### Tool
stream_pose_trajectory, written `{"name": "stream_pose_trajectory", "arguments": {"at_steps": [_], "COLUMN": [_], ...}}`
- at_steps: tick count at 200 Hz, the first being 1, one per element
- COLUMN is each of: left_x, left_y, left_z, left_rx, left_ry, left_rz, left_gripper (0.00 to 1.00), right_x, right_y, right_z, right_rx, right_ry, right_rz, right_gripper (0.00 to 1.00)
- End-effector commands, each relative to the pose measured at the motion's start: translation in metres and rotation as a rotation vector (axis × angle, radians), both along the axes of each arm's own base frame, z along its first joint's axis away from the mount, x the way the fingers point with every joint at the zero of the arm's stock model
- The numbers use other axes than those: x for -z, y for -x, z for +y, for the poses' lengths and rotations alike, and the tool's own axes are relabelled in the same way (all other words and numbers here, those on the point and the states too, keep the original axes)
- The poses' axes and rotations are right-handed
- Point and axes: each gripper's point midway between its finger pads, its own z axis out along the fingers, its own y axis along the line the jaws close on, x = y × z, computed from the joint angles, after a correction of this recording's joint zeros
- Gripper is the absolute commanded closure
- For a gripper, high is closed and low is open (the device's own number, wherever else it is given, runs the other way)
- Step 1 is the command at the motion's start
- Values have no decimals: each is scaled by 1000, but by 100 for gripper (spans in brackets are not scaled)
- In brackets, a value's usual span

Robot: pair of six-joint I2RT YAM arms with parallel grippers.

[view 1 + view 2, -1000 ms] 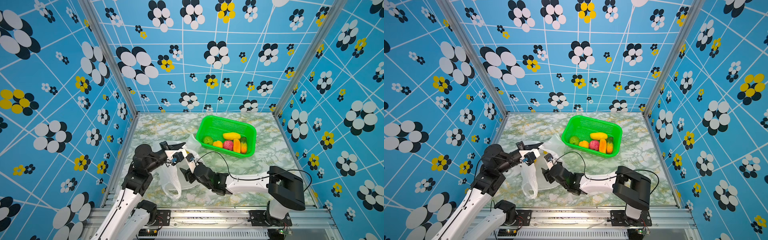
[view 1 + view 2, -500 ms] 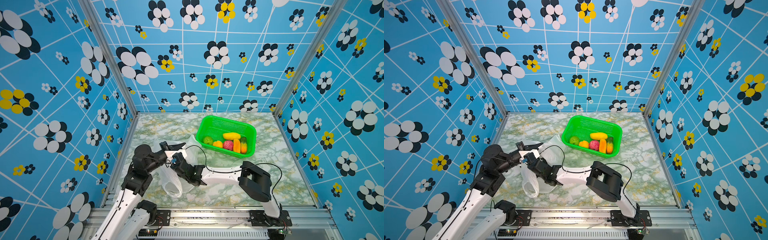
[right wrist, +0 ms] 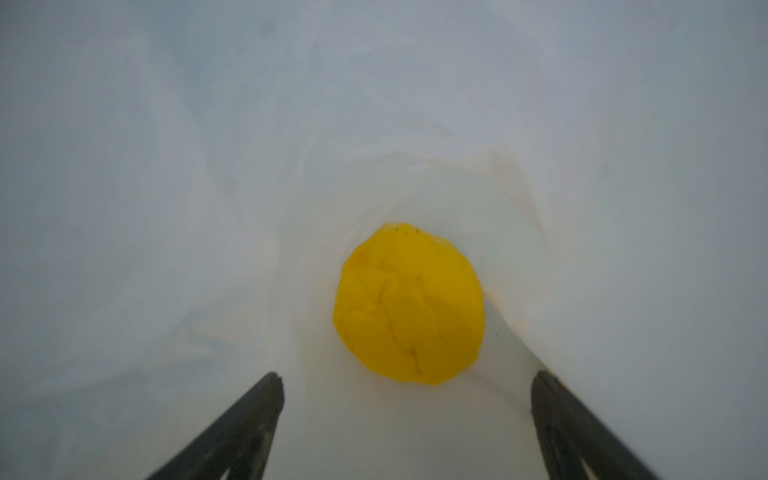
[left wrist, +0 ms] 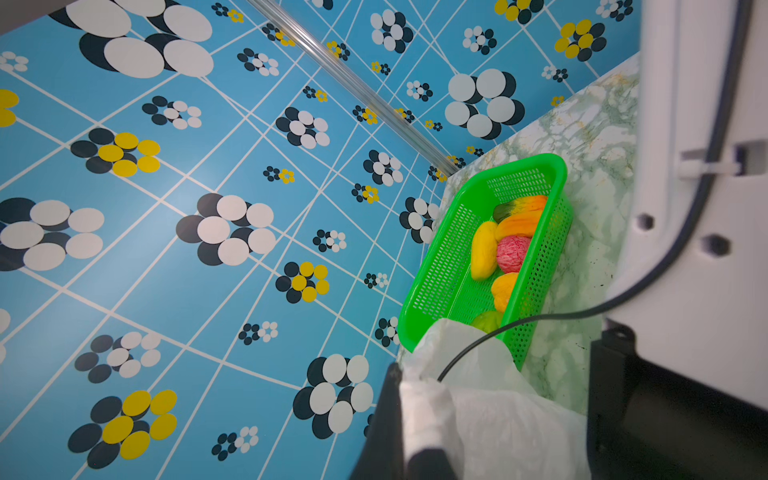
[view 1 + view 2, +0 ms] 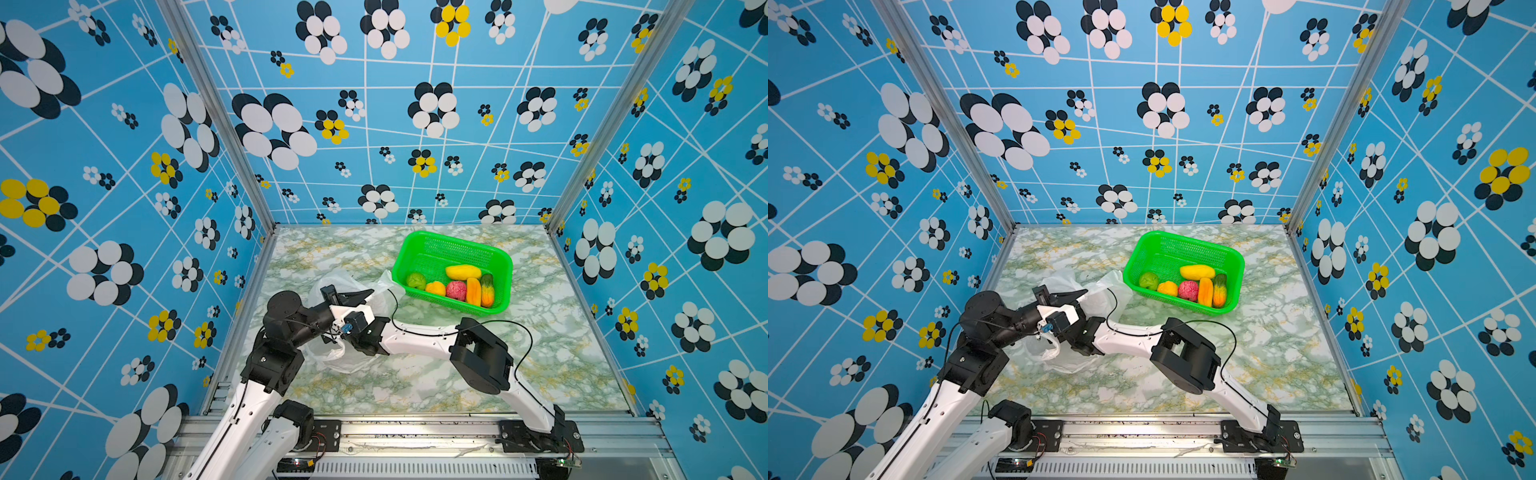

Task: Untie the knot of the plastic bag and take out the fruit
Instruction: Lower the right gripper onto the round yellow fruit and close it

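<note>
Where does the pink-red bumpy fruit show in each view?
Top view: pink-red fruit, middle of the near row in the green basket.
Top view: pink-red fruit, same place.
Left wrist: pink-red fruit, midway along the basket.
Right wrist: not in it.
Shared landmark, except right wrist: green basket.

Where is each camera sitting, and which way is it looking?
Both top views: high above the front edge, looking down on the table, green basket and plastic bag; the left arm and right arm show.
Left wrist: on the left arm, looking past the shut left gripper, which pinches the plastic bag, toward the green basket; the right arm shows.
Right wrist: inside the plastic bag, facing a yellow fruit; the open right gripper shows.
Shared: top and left wrist views both show the basket's six fruits.
</note>
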Motion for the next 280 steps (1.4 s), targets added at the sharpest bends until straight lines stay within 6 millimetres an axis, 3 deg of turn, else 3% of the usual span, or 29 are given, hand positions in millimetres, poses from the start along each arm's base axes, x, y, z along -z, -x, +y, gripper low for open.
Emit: {"name": "stream_pose_trajectory", "arguments": {"at_steps": [1, 40, 104, 181, 210, 237, 257, 280], "left_x": [-5, -5, -7, -6, -5, -6, -7, -5], "left_y": [14, 12, 11, 9, 5, -6, -11, -12], "left_z": [-7, -6, -4, -3, -1, 4, 7, 7], "left_rx": [72, 58, 46, 32, 9, -39, -62, -60], "left_ry": [-1, 3, 5, 1, -1, 11, 22, 15], "left_rz": [-32, -29, -38, -27, -25, 7, 11, 18], "left_gripper": [100, 100, 100, 100, 100, 100, 100, 100], "right_x": [11, 20, 37, 37, 29, 6, -14, -19], "right_y": [-16, -30, -21, -16, -15, -15, -7, 2], "right_z": [-10, -10, 13, 18, 13, 3, 0, -9], "right_rx": [43, 65, -46, -107, -105, -70, -80, -80], "right_ry": [82, 108, 66, 86, 95, 68, 23, 18], "right_rz": [-35, -123, -93, -58, -67, -65, -44, -5], "right_gripper": [5, 3, 10, 42, 49, 51, 51, 55]}}
